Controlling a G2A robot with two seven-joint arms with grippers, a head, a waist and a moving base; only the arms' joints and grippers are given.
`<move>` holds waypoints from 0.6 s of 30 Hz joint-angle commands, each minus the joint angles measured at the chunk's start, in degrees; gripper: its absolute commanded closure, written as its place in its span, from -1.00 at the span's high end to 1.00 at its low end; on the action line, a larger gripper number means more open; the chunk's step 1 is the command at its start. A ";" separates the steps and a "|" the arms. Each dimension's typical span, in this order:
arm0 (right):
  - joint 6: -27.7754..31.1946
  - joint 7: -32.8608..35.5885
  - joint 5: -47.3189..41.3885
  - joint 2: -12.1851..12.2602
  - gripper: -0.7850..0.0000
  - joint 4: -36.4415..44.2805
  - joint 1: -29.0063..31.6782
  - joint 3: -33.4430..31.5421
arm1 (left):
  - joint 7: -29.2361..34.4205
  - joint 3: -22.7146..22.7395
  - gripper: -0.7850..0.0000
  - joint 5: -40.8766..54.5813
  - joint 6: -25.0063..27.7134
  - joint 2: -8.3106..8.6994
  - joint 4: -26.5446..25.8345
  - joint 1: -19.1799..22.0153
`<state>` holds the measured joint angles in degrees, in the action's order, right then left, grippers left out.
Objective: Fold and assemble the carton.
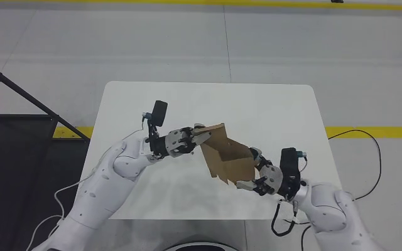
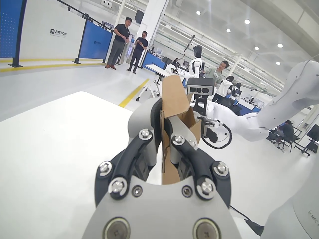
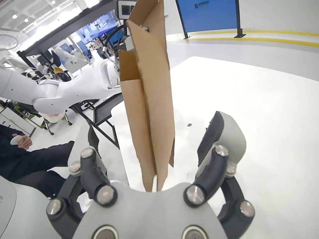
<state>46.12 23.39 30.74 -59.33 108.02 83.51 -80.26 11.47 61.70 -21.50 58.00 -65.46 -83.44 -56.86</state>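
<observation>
Carton point(image 1: 226, 157) of plain brown cardboard hangs above the white table point(image 1: 157, 100), strung between the two grippers; no part of it can be seen touching the tabletop.

At its left end, the left gripper point(image 1: 196, 135) has its fingers pressed together on a flap of the carton. In the left wrist view the dark pads point(image 2: 156, 118) clamp the thin cardboard edge. The rest of the carton point(image 2: 172, 93) rises straight ahead of the fingertips, with the partly opened body beyond the flap.

From above, the body reads as a half-opened sleeve with its hollow inside showing. It slants away from the left gripper down toward the right one.

At the carton's right end, the right gripper point(image 1: 251, 169) is spread wide, with one finger to each side of the carton's near edge. In the right wrist view the carton point(image 3: 149, 88) stands upright between the ribbed pads point(image 3: 208, 135). There is a clear gap to the fuller-seen pad; whether the other pad touches the cardboard cannot be told.

As for writing, the barrier panels point(image 2: 58, 32) beyond the left gripper carry a dark logo and wordmark on white. The panels beyond the right gripper point(image 3: 204, 8) carry the same kind of mark in dark lettering on blue and on white.
</observation>
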 commanded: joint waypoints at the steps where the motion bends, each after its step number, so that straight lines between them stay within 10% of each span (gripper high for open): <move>1: -0.27 0.26 0.88 0.01 1.00 0.48 -0.14 0.46 | -0.42 -0.22 -1.00 -0.18 0.00 -0.05 0.07 0.17; 18: -3.92 -5.33 13.75 -0.34 1.00 5.93 2.63 3.75 | -3.78 -2.17 -1.00 -1.76 0.00 -0.80 1.06 1.24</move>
<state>42.42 18.61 43.44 -59.64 113.55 85.84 -76.69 7.81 59.66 -23.20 58.00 -66.22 -82.40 -55.67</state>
